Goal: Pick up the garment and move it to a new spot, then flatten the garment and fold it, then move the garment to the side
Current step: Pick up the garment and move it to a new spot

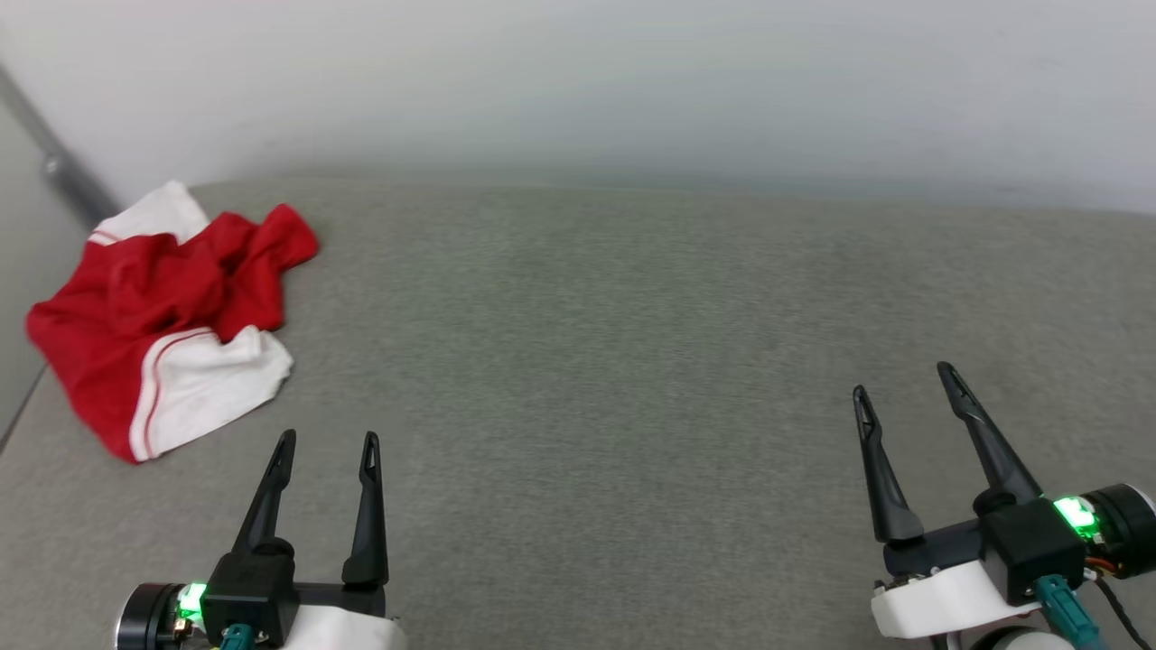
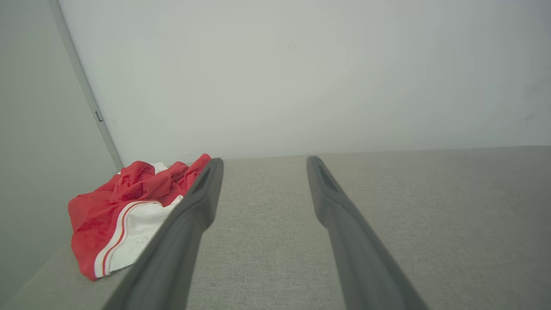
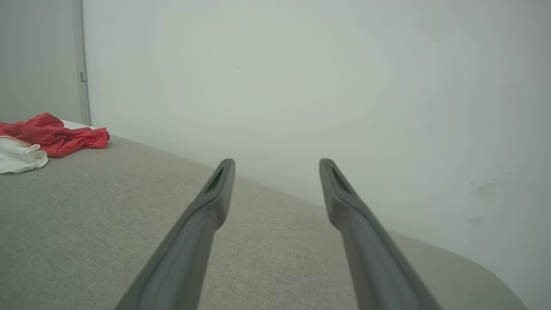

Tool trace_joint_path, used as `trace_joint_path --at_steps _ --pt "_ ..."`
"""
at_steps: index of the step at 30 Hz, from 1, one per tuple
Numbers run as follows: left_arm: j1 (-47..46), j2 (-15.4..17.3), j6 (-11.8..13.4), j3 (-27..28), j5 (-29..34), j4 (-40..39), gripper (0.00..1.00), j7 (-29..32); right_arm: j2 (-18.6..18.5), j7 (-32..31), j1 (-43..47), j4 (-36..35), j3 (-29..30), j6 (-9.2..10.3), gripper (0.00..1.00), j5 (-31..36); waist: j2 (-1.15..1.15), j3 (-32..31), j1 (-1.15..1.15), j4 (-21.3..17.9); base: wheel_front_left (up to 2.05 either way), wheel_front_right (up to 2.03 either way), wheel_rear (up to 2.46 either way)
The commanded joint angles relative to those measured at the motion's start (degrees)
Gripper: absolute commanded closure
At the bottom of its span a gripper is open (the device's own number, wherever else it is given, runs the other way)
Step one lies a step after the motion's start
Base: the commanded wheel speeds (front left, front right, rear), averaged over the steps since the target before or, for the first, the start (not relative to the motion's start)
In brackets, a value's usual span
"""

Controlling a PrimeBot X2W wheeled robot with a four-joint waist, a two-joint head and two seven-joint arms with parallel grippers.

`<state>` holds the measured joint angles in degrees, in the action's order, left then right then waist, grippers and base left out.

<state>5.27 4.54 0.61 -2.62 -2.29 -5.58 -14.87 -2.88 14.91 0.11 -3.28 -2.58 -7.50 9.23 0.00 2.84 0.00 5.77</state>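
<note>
- The garment (image 1: 163, 316), thin red fabric with white sleeves and red-and-white striped trim, lies in a crumpled heap at ten o'clock in the head view, on the grey woven surface (image 1: 587, 361).
- The left gripper (image 1: 329, 435), at seven o'clock, has its long, dark, tapered fingers spread and empty, near the garment but apart from it.
- The right gripper (image 1: 901, 378), at four o'clock, is likewise spread and empty, well apart from the garment.
- A smooth pale wall (image 1: 632, 81) rises at twelve o'clock.
</note>
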Motion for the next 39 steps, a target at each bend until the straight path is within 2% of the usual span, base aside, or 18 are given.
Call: trace_joint_path --at_steps 1,11,21,27,39 --pt "0.5 -0.2 -0.2 0.4 1.0 -0.2 0.00 -0.5 0.0 0.3 0.5 -0.2 -0.5 0.02 0.00 0.8 0.00 0.1 0.00 3.3 0.00 0.00 0.00" --pt "1.6 -0.5 -1.5 3.2 0.8 0.5 0.00 -0.4 0.0 0.3 0.6 1.0 -2.5 0.02 0.00 -0.8 0.00 -1.0 0.00 13.7 0.00 0.00 0.00" --pt "2.5 -0.9 -2.5 4.9 1.5 0.1 0.00 -0.4 0.0 0.3 0.8 2.0 -4.8 0.02 0.00 -1.9 0.00 -1.8 0.00 20.7 0.00 0.00 0.00" --pt "2.9 -1.1 -3.0 5.7 1.2 0.5 0.00 -0.4 0.0 0.3 1.1 2.3 -5.4 0.02 0.00 -2.2 0.00 -2.3 0.00 22.9 0.00 0.00 0.00" --pt "3.6 -1.4 -4.1 7.6 0.4 0.0 0.00 -0.4 0.0 0.3 0.9 2.3 -6.2 0.02 0.00 -2.3 0.00 -2.5 0.00 22.9 0.00 0.00 0.00"
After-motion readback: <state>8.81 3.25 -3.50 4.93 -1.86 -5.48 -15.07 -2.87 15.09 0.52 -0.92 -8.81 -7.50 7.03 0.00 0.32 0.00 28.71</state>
